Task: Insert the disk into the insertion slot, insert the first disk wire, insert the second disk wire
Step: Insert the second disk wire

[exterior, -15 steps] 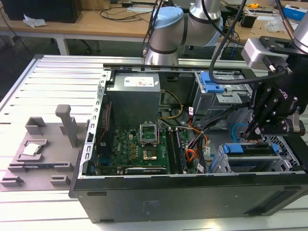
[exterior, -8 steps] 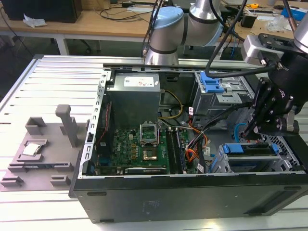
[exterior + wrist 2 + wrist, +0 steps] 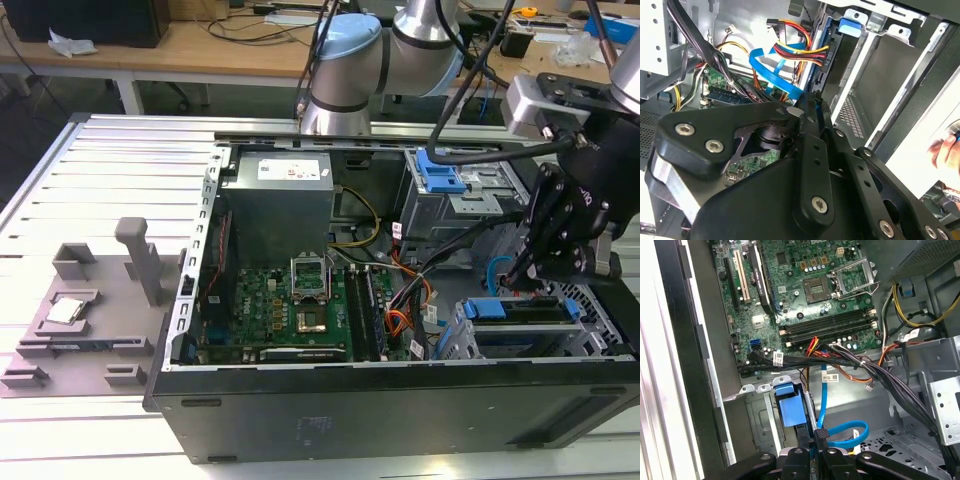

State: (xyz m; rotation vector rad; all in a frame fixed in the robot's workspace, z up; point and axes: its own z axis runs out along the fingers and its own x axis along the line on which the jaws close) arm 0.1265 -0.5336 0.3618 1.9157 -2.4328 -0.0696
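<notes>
In the exterior view a grey moulded fixture tray (image 3: 85,320) lies at about nine o'clock on the ribbed aluminium table (image 3: 120,180). To its right stands the open black computer case (image 3: 400,410), with the green motherboard (image 3: 290,310) at its centre and a matt grey power supply box (image 3: 280,200) at twelve o'clock.

At three o'clock the black gripper (image 3: 522,275) reaches down into the case. Directly under it, at about four o'clock, sits the disk (image 3: 520,308) — its bright blue plastic carrier edge shows at the mouth of the insertion slot (image 3: 525,340), a silver perforated sheet-metal bay. The disk looks seated in the bay, just beneath the fingertips.

In the first wrist view the fingertips (image 3: 820,452) meet on the black plug (image 3: 821,432) of a glossy blue flat cable (image 3: 845,437), pinching it; the blue carrier tab (image 3: 790,407) stands just beside it. In the second wrist view the same blue ribbon (image 3: 772,75) curls above the gripper's bolted black linkage (image 3: 810,165), beside a red-and-yellow wire bundle (image 3: 800,50).
</notes>
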